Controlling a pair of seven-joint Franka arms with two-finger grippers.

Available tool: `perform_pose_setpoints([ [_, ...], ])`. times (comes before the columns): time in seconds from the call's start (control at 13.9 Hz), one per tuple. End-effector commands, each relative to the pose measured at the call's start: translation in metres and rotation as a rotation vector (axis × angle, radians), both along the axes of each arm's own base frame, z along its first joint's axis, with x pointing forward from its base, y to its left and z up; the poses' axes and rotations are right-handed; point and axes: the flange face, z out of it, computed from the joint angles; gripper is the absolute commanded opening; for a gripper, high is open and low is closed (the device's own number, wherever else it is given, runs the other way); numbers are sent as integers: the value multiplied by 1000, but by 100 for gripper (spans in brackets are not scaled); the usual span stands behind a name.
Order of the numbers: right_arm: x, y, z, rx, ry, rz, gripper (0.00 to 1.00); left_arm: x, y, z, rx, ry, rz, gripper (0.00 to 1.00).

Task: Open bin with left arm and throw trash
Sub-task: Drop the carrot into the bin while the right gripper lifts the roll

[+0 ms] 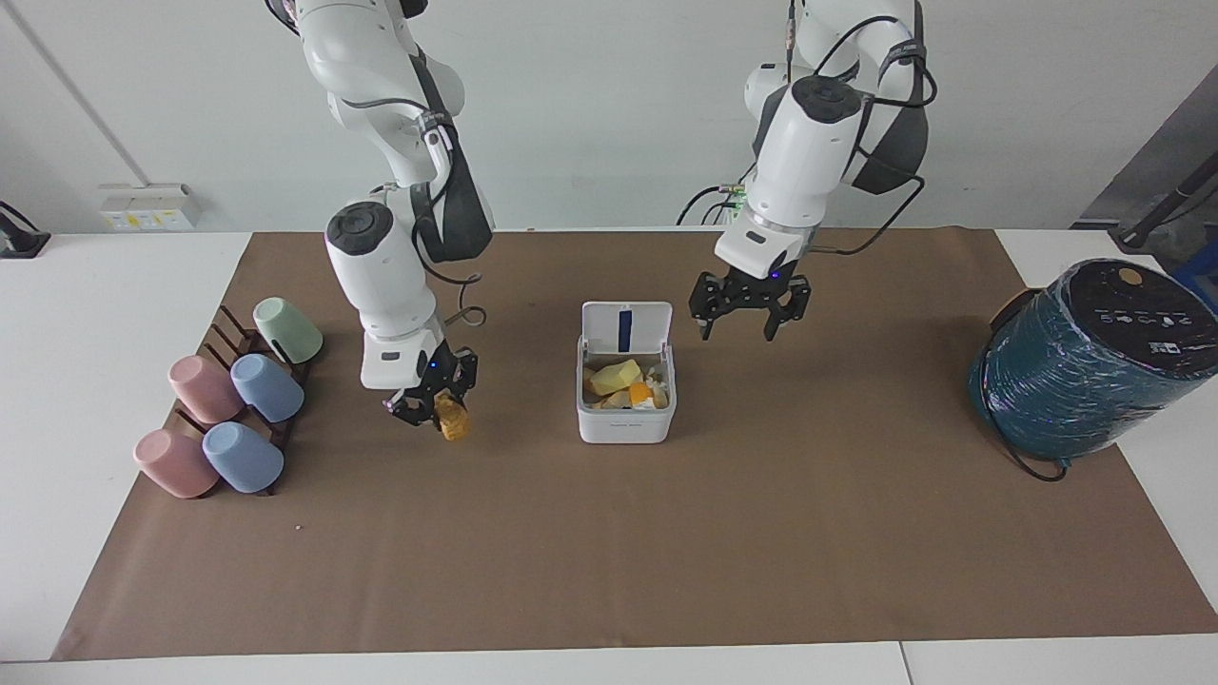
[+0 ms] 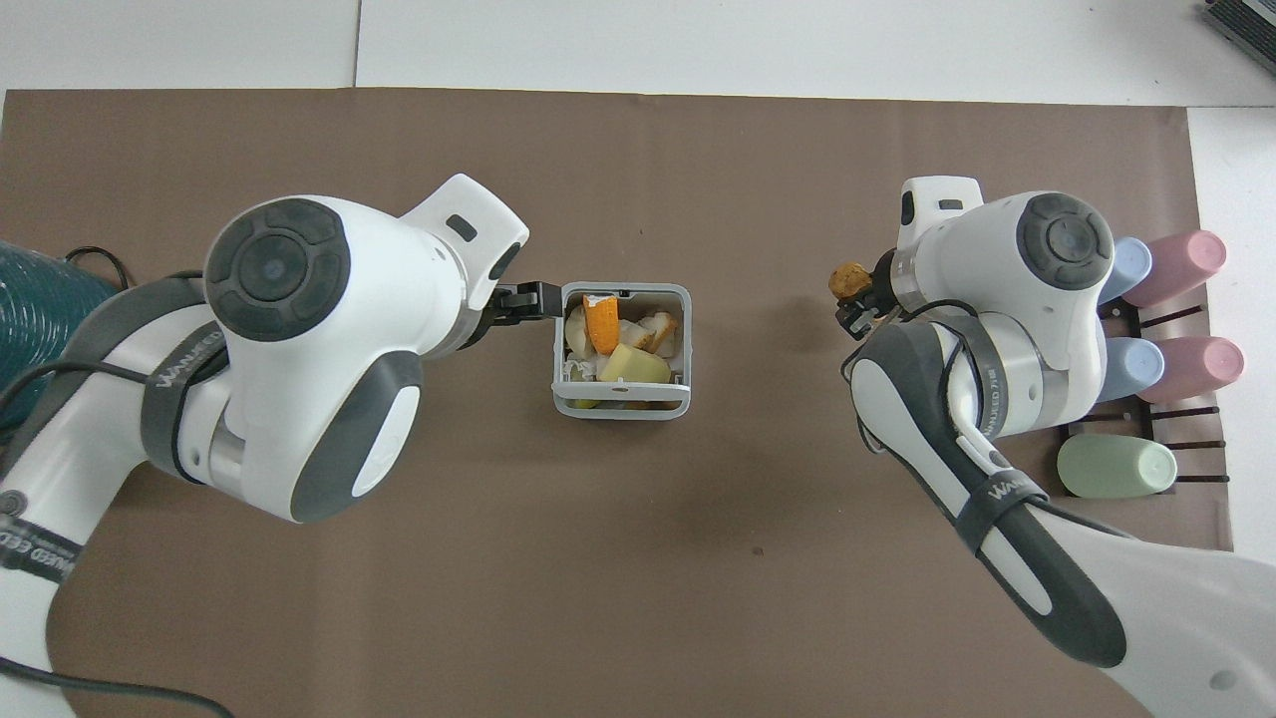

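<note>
One lump [image 1: 451,419] pinched in my right gripper [image 1: 433,411], left gripper [image 1: 748,314] wide, empty: carry it toward nine o'clock over the bin [image 1: 626,425], release centrally.

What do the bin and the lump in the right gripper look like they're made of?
The bin: probably hard plastic, smooth and slightly glossy, with rounded moulded corners and a hinged lid standing open. The golden-brown lump clamped in the right gripper: rough, matte, crumbed surface, like fried food or a foam replica; the look leaves that open.

Teal cylinder [image 2: 45,299] mostly hidden under the left arm, overhead
</note>
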Motion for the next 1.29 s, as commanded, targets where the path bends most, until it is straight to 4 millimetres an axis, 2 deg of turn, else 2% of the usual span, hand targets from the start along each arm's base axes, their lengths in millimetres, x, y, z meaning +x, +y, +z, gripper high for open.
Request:
perform_pose_setpoints([
  [0.0,-3,55,34,36,43,-158,0,-15,47,20,21,32,-50,100],
  [0.22,-22,119,42,132,66,-322,0,-11,83,31,35,48,-69,100],
  [0.5,-44,175,29,206,136,-432,0,-4,129,51,52,66,-99,100],
  [0.57,-47,184,24,205,145,-455,0,-1,143,57,55,67,-107,100],
  [0.93,-43,192,4,238,152,-473,0,11,200,90,69,88,-112,100],
  [1.08,-46,199,-1,223,117,-310,0,13,211,100,71,93,-112,100],
  [1.22,-49,200,-4,209,105,-201,0,11,215,105,105,118,-113,100],
])
